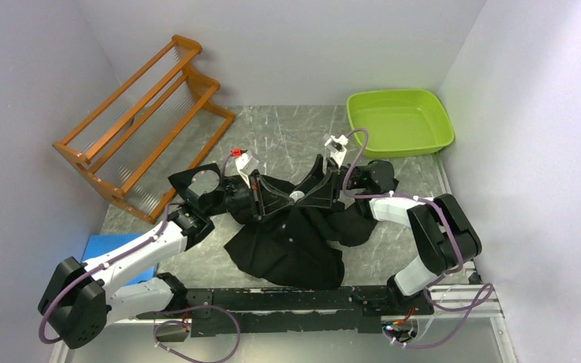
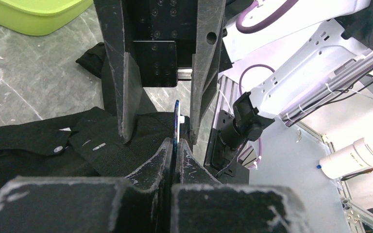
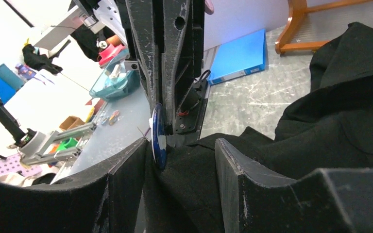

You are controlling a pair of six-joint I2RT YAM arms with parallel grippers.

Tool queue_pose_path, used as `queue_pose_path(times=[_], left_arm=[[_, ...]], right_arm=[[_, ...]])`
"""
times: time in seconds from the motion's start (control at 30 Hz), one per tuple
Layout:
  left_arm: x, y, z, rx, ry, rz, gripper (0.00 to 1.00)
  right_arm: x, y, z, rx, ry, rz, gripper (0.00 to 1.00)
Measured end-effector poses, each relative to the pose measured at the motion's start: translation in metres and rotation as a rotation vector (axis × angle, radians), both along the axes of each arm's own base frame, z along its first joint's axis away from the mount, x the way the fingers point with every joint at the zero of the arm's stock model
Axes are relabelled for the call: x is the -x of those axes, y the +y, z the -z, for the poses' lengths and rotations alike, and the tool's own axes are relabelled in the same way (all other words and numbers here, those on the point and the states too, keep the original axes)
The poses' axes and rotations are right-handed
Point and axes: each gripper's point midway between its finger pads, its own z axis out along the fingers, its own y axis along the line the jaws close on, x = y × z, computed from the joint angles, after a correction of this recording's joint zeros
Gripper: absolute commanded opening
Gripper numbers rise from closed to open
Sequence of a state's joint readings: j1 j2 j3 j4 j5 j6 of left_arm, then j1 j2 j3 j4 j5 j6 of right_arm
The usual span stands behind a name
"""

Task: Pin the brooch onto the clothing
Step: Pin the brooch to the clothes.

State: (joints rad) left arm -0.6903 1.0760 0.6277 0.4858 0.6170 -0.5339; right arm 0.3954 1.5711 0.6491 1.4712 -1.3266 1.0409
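The clothing, a black shirt [image 1: 295, 242], lies crumpled on the table with both grippers meeting over its upper part. My left gripper [image 2: 176, 143] is shut on the brooch [image 2: 176, 121], a thin blue disc seen edge-on that sticks out past the fingertips. In the right wrist view the brooch [image 3: 158, 138] hangs just beside the left finger of my right gripper [image 3: 180, 145]. Those jaws stand apart around the disc and a raised fold of the shirt [image 3: 349, 97]. In the left wrist view a pale button shows on the shirt [image 2: 29, 141]. The pin's point is hidden.
An orange wooden rack [image 1: 144, 113] stands at the back left. A lime green tub [image 1: 399, 121] sits at the back right. A blue folder [image 1: 113, 253] lies by the left arm's base. The grey walls close in on both sides.
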Motion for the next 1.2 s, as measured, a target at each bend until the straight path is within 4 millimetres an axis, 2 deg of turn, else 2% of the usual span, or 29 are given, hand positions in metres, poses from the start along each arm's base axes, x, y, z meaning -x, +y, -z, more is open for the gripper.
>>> queue_pose_path(times=[0.07,0.23,0.37,0.47,0.6,0.77,1.2], left_arm=[[0.0,0.0,0.0,-0.002,0.003,0.0,0.03],[-0.003,0.001,0.001,-0.003,0.003,-0.01,0.03],[-0.006,0.002,-0.002,0.0,-0.004,-0.026,0.03],[-0.012,0.004,-0.003,-0.001,-0.019,-0.047,0.03],[-0.019,0.004,0.005,-0.022,-0.004,-0.066,0.03],[-0.023,0.005,0.017,-0.054,0.033,-0.09,0.03],[-0.03,0.008,0.022,-0.092,0.039,-0.125,0.03]], right_arm=[[0.0,0.0,-0.001,-0.003,-0.003,0.0,0.45],[0.0,0.0,-0.008,-0.005,-0.082,0.027,0.32],[-0.002,0.001,-0.014,0.026,-0.159,0.077,0.14],[-0.007,0.003,-0.018,0.061,-0.188,0.108,0.08],[-0.013,0.004,-0.009,0.118,-0.153,0.14,0.01],[-0.02,0.006,0.004,0.2,-0.086,0.187,0.0],[-0.029,0.009,0.008,0.351,-0.07,0.283,0.0]])
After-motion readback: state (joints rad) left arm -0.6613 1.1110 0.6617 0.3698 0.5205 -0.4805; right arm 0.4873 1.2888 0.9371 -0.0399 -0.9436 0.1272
